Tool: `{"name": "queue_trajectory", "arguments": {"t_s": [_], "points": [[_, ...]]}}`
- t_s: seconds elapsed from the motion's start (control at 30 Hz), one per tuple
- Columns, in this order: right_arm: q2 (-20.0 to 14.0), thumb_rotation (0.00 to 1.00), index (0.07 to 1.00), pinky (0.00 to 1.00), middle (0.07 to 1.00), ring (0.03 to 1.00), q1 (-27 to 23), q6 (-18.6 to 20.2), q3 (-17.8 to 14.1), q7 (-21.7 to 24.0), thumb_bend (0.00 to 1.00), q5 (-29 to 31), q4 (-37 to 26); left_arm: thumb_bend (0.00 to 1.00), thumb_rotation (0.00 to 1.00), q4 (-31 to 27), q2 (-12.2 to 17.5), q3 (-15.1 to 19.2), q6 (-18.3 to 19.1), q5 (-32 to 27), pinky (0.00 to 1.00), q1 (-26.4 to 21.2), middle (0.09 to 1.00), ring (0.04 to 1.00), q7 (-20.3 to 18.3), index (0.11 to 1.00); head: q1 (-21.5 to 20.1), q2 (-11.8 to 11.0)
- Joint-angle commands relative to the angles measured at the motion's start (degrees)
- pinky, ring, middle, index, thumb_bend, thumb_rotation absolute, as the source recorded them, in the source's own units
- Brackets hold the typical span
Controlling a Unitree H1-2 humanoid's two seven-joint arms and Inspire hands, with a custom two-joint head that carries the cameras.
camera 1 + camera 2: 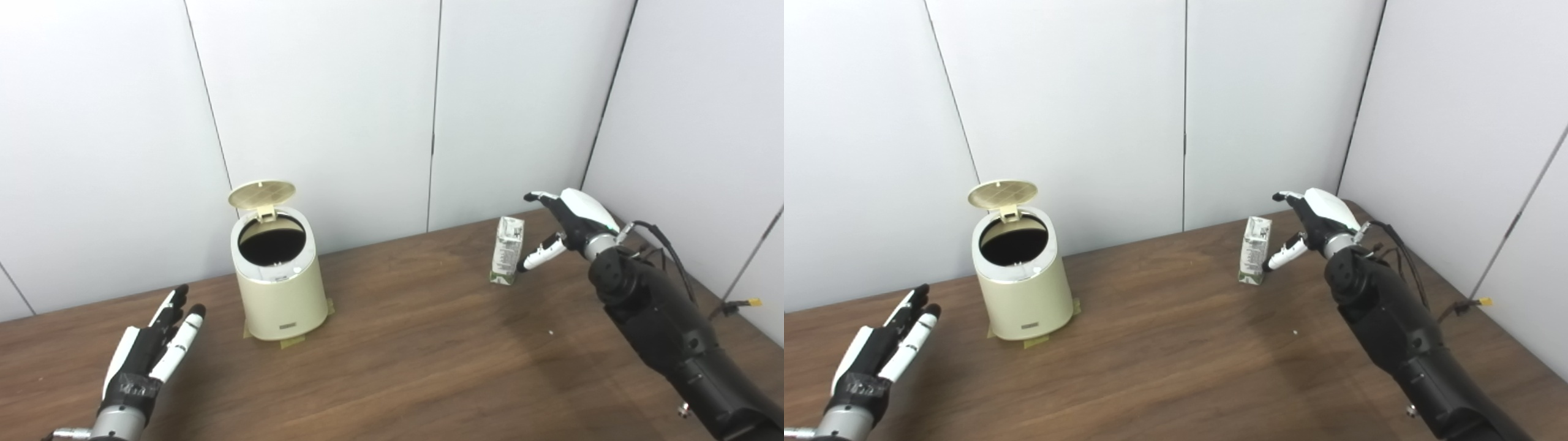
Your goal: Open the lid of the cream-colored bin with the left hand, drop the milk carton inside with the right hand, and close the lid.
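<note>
Already the cream-colored bin point(280, 283) stands on the desk point(416, 343) with its lid point(261, 194) tipped up. Well to its right the milk carton point(508, 250) stands upright (untouched, it seems), the right hand point(566, 228) spread just beside it. Left hand point(158, 346) hovers open, holding nothing.

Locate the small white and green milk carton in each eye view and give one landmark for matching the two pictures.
Left eye view: the small white and green milk carton stands upright right of centre, near the table's back edge, just left of the open right hand.
Right eye view: the same carton sits nearer the picture's centre.
Shared landmark: the cream-colored bin with its lid raised, far to the carton's left.
</note>
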Motion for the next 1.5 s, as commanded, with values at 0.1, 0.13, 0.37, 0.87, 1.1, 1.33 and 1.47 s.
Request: {"name": "queue_trajectory", "arguments": {"t_s": [0.1,0.13,0.37,0.87,1.1,1.33,1.47], "points": [[-1.0,0.13,0.866,0.81,0.911,0.914,-3.1,0.8,-0.4,-0.2,0.97,-1.2,-1.6,0.39,0.79,-1.6,0.6,0.3,0.6,-0.1,1.00,-2.9,1.000,1.000,0.0,0.996,0.0,0.2],[-0.9,0.13,0.865,0.80,0.907,0.906,-3.2,1.0,-0.3,-0.3,0.97,-1.3,-1.5,0.39,0.79,-1.7,0.7,0.3,0.6,-0.1,1.00,-2.9,1.000,1.000,0.0,0.997,0.0,0.3],[-0.1,0.13,0.861,0.78,0.908,0.902,-3.2,1.4,-0.1,-0.3,0.96,-1.3,-1.1,0.38,0.79,-2.1,1.0,0.2,0.9,0.0,1.00,-2.8,1.000,1.000,-0.1,1.000,0.0,0.4],[1.0,0.17,0.848,0.80,0.875,0.874,-4.3,0.7,1.9,-1.5,0.92,-2.7,0.9,0.38,0.74,-0.3,1.4,0.3,-0.5,0.0,1.00,-3.0,1.000,1.000,0.3,1.000,-0.1,0.6],[1.4,0.13,0.828,0.75,0.878,0.852,-3.7,-0.3,0.8,-3.0,0.91,-2.5,0.4,0.39,0.74,-0.1,1.3,0.0,-0.7,1.1,1.00,-2.9,0.989,0.997,1.3,0.986,-0.2,0.7],[1.8,0.11,0.811,0.72,0.850,0.820,-3.5,-0.4,0.5,-3.5,0.88,-2.5,0.7,0.38,0.74,0.0,1.3,-0.6,-1.0,1.5,1.00,-3.0,0.989,0.999,1.3,0.986,-0.2,0.9],[2.0,0.11,0.793,0.69,0.820,0.785,-3.4,-0.4,0.9,-3.8,0.87,-2.8,0.2,0.39,0.75,-0.2,1.4,-0.7,-0.9,1.6,1.00,-2.9,0.990,0.999,1.2,0.985,0.0,1.0]]}}
